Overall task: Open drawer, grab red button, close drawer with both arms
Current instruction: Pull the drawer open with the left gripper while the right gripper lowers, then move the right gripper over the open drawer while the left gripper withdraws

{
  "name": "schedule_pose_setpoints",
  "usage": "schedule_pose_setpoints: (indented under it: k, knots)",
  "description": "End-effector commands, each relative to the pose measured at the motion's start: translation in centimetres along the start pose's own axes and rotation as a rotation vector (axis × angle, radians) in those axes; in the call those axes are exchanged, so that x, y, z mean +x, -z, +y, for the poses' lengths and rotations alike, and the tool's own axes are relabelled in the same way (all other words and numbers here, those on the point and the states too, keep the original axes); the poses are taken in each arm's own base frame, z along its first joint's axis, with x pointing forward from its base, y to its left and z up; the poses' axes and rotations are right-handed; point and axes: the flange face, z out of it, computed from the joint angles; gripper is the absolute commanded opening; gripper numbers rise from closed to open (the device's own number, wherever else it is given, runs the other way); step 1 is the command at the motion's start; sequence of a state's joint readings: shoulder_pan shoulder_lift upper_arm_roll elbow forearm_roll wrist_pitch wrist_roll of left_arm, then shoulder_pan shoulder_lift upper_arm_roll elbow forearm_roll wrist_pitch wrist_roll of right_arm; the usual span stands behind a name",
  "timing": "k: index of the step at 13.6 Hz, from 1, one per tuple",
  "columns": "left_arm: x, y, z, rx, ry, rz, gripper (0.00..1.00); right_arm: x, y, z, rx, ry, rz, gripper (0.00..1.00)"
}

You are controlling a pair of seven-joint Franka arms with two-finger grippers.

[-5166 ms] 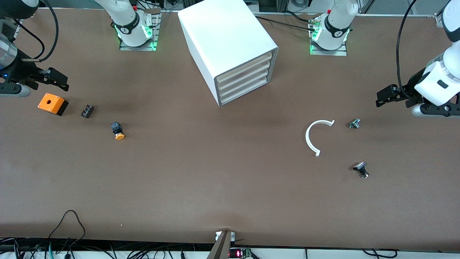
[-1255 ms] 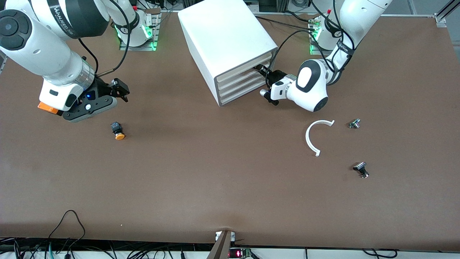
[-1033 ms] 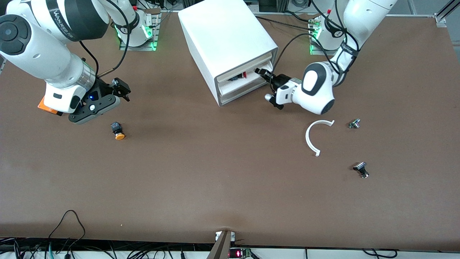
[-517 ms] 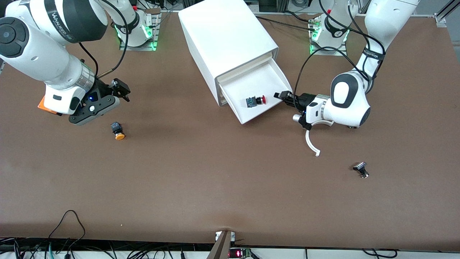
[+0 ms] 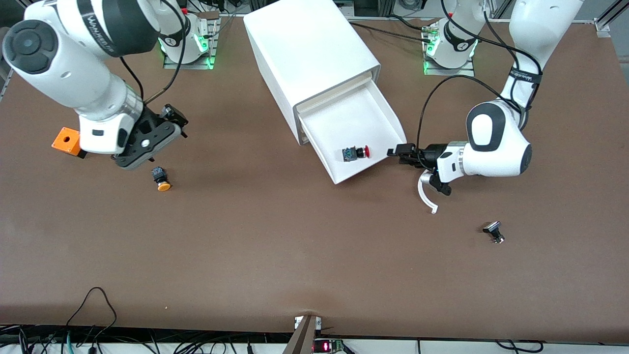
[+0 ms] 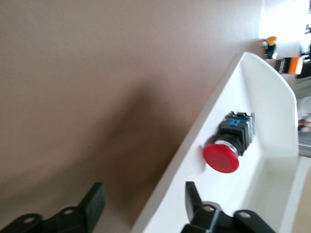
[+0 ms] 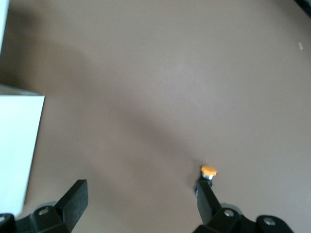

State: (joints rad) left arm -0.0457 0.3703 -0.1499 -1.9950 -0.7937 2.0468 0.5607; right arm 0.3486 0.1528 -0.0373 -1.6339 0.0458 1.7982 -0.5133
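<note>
Front view showed you the button (image 5: 357,153) lying in the open drawer (image 5: 388,118), red cap toward the nearby left gripper (image 5: 395,150), open and empty; the right gripper (image 5: 173,114), open and empty, waited well apart.

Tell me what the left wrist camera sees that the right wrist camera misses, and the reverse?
Only the left wrist view shows the red button lying in the open drawer, with the left gripper open by the drawer's corner, plus the orange box. Only the right wrist view shows the open right gripper over bare table. Both show the orange-capped button.
</note>
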Motion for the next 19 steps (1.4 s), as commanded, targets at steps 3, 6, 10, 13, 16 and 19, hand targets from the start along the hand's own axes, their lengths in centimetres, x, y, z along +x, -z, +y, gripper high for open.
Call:
schedule_pose_setpoints:
  k: [3, 6, 10, 13, 16, 19]
  knots:
    - [-0.1, 12.6, 5.1, 0.335, -0.212, 0.091, 1.0, 2.9, 0.8, -3.4, -0.017, 0.386, 0.06, 1.0]
    - [-2.5, 20.6, 8.6, 0.561, -0.312, 0.154, 1.0, 7.9, 0.5, -12.5, -0.031, 0.621, 0.073, 1.0]
    - [-7.6, 29.3, 10.0, 0.66, -0.234, 0.143, 1.0, 13.6, -1.3, -18.7, -0.014, 0.727, 0.104, 1.0]
    - [-9.0, 32.5, 11.3, 0.736, 0.01, 0.113, 1.0, 18.1, -4.4, -22.0, 0.013, 0.857, 0.125, 1.0]
    - [-9.4, 31.2, 12.5, 0.756, 0.224, 0.108, 1.0, 20.4, -7.9, -25.7, 0.039, 1.01, 0.118, 1.0]
    - [-8.4, 31.5, 12.4, 0.743, 0.245, 0.121, 1.0, 20.7, -10.3, -29.1, 0.005, 1.08, 0.053, 1.0]
